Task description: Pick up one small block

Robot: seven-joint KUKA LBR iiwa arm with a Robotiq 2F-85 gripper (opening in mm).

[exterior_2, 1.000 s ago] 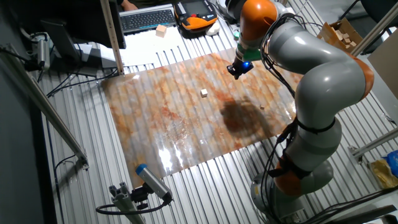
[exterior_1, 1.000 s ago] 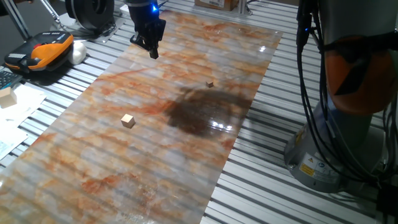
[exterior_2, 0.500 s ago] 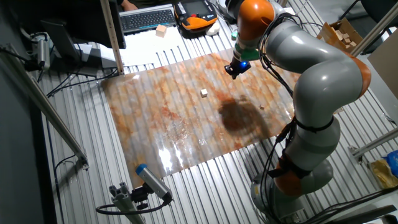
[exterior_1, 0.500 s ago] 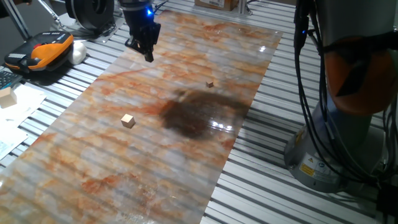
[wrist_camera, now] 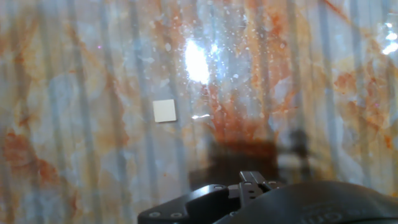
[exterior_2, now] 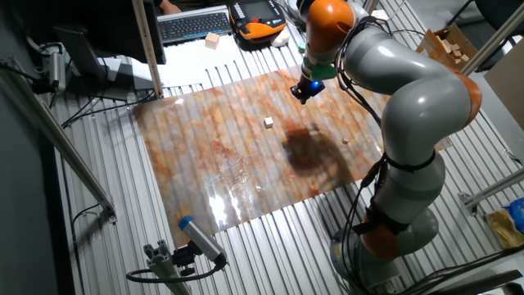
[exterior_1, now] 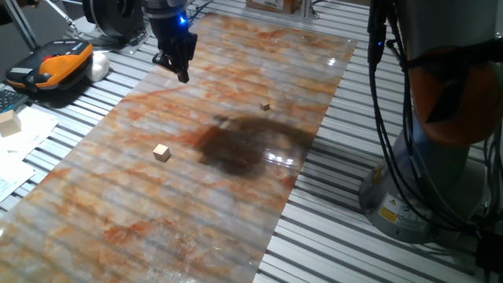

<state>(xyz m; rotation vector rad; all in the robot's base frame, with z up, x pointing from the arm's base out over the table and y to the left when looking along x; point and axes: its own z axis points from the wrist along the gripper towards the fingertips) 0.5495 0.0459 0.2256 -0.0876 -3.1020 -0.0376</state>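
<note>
block (exterior_1: 162, 152) | you see a pale tan plain wooden cube | resting flat and alone on the marbled sheet, untouched | left of the dark shadow patch | in the hand view (wrist_camera: 165, 111) a pale square, left of centre

The marbled orange-and-white sheet (exterior_1: 236, 196) carries two wooden cubes: one pale tan small block (exterior_1: 162, 152) and one much tinier brownish cube (exterior_1: 266, 105). One bigger pale wooden block (exterior_2: 212, 40) lies off it beside one black keyboard (exterior_2: 192, 25). One robot arm (exterior_2: 409, 98) stands alongside.
</note>
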